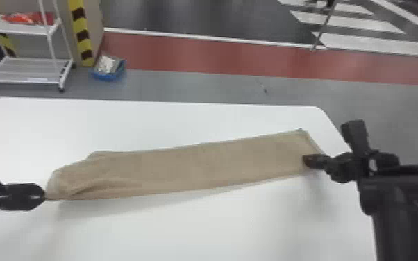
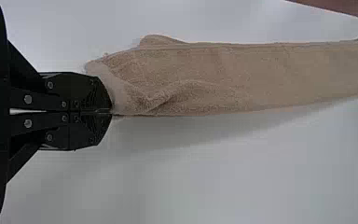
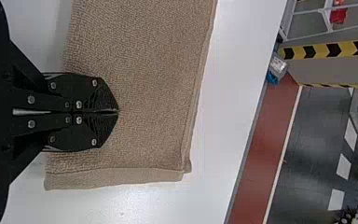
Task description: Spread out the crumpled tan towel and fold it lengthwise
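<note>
1. A long, narrow band of tan terry-cloth towel (image 1: 191, 165) stretches across the table, slanting from near left to farther right; its left end is creased, the rest mostly smooth.
2. The black left gripper (image 1: 43, 196), at left, has its flat fingers clamped on the towel's near left corner.
3. The black right gripper (image 1: 308, 160) has its fingers together, tips against the cloth near the towel's right end; whether cloth is between them, I cannot tell.
4. Underneath is a smooth white table (image 1: 191, 229) with rounded far corners.
5. Beyond, on the floor: a white metal cart (image 1: 31, 71) far left, and a blue plastic bin (image 1: 108, 76) to its right.
</note>
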